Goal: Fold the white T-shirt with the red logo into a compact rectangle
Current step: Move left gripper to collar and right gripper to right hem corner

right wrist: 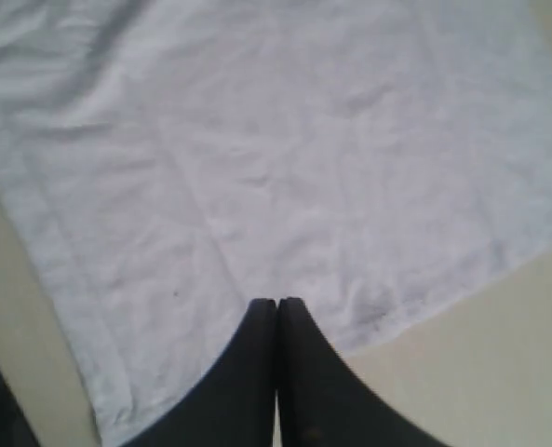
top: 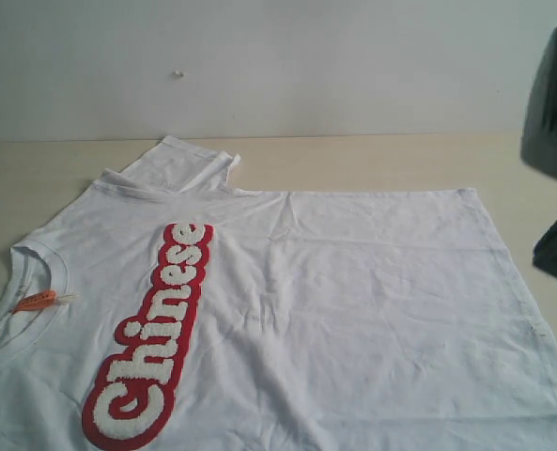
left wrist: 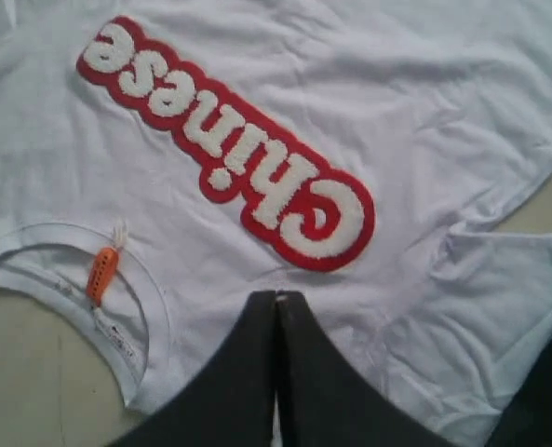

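The white T-shirt [top: 353,301] lies spread flat on the table, neck to the left, hem to the right. Its red logo [top: 156,334] with fuzzy white letters runs across the chest, also in the left wrist view [left wrist: 234,149]. An orange neck tag [top: 36,301] sits in the collar [left wrist: 100,275]. The far sleeve [top: 179,164] sticks out. My left gripper [left wrist: 276,296] hovers shut over the shoulder area near the logo's end, holding nothing. My right gripper [right wrist: 276,302] is shut above the shirt [right wrist: 257,158] near a hem corner, with nothing in it.
The beige table [top: 372,160] shows bare beyond the shirt's far edge and on the right. Black arm parts [top: 555,103] hang at the right edge of the exterior view. A pale wall stands behind the table.
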Action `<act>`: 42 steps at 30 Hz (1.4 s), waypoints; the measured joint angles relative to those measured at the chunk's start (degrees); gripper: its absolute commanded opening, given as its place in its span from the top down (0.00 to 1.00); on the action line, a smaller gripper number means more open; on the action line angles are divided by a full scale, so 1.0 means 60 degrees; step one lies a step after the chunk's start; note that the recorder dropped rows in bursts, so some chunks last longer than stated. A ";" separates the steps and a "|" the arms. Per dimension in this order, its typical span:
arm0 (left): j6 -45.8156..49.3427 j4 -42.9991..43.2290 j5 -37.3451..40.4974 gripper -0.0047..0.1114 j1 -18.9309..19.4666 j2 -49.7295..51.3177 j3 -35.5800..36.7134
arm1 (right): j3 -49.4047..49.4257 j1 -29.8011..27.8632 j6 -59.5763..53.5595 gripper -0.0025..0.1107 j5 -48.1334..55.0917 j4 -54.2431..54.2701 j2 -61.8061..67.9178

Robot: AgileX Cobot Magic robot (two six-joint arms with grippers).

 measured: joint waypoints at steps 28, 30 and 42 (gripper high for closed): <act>0.1273 0.0301 0.0117 0.26 0.0000 0.0000 0.3174 | 0.0761 0.0147 -0.1140 0.13 0.0022 0.1536 0.0916; 0.1234 0.0209 0.0117 0.17 0.0000 0.0000 0.3174 | 0.0761 0.0147 -0.1426 0.10 0.0090 0.1536 0.0916; 0.0603 -0.0351 -0.0059 0.05 0.0000 0.0000 0.3181 | 0.0761 0.0147 -0.2004 0.06 0.0062 0.1307 0.0916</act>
